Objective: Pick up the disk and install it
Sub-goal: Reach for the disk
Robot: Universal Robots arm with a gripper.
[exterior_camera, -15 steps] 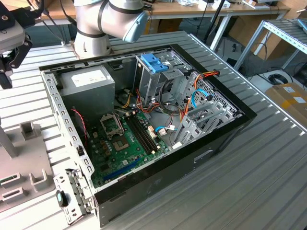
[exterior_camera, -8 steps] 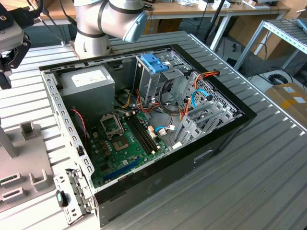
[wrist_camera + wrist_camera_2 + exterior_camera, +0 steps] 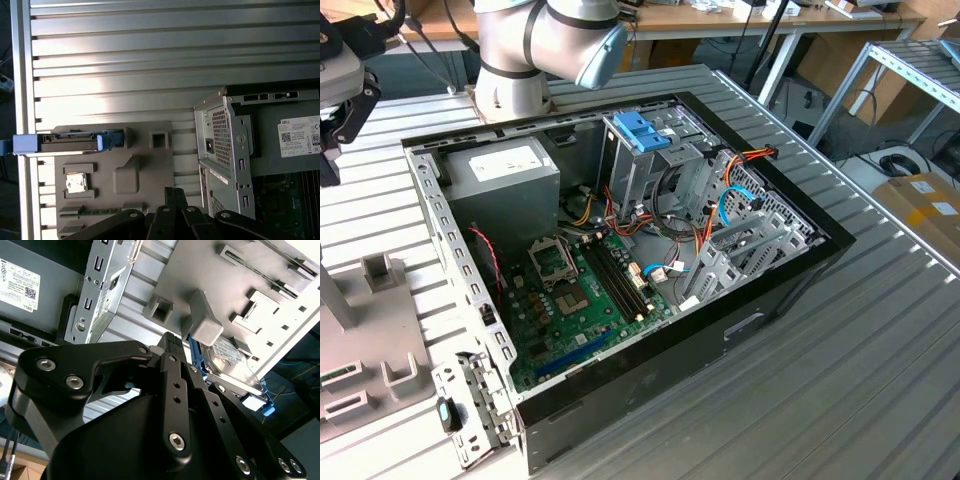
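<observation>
The disk is a grey metal drive in a bright blue carrier rail. It stands on edge in a slot of the grey fixture plate, beside the open computer case. In the second wrist view the disk leans behind a grey post of the plate, its blue rail showing along one side. My gripper hangs above the plate, apart from the disk, with its black fingers closed together and nothing between them. The same gripper shows in the second wrist view, and its body sits at the exterior view's left edge.
The open case lies on the ribbed metal table. Inside it are a tall metal cage with a blue handle, a grey power supply box, a green motherboard and loose cables. The fixture plate is at the left.
</observation>
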